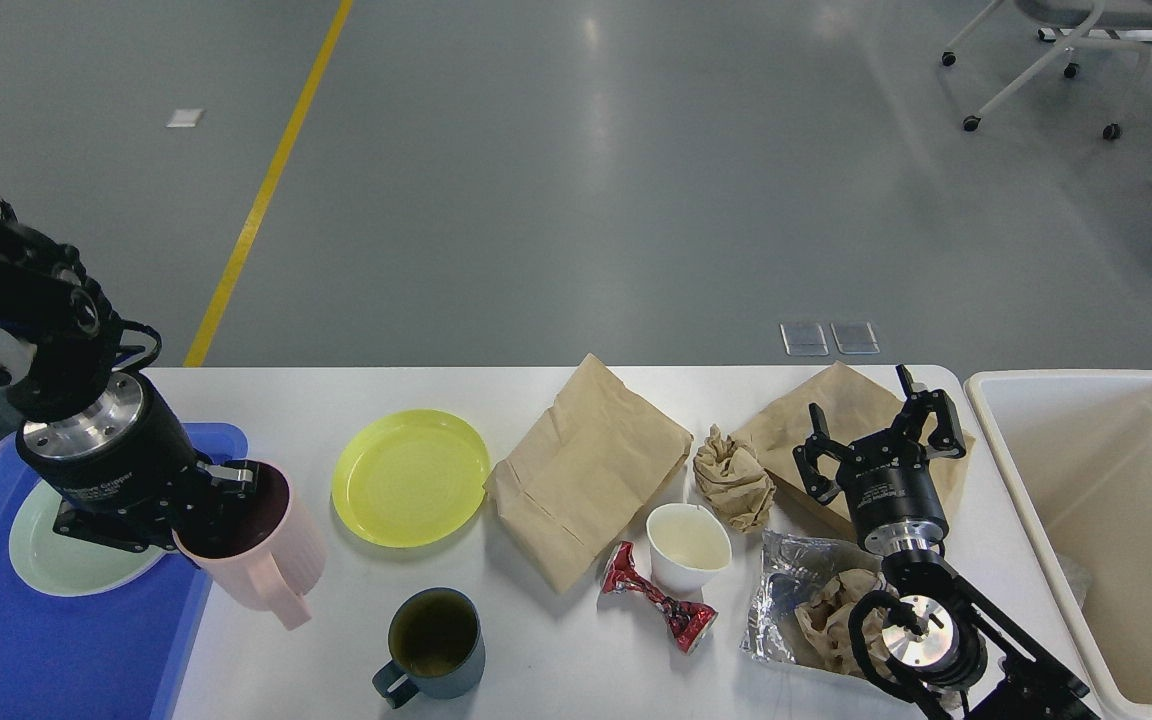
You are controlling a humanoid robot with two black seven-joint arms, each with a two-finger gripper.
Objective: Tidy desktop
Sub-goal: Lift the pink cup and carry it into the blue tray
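Pink plastic fills the left gripper (221, 497): its jaws are clamped on the rim of a pink mug (258, 548), held just past the edge of the blue tray (56, 640). Behind the gripper in the tray lies a pale green plate (66, 560). Right of it, on the white desktop (556, 660), sit a yellow plate (410, 477) and, nearer, a dark teal mug (433, 643).

Well apart to the right, the right gripper (881, 430) hangs with its fingers spread and nothing between them, over a brown paper bag (836, 410). To its left lie a crumpled paper ball (733, 478) and a larger flat bag (586, 465); to its right stands the cream bin (1116, 520).
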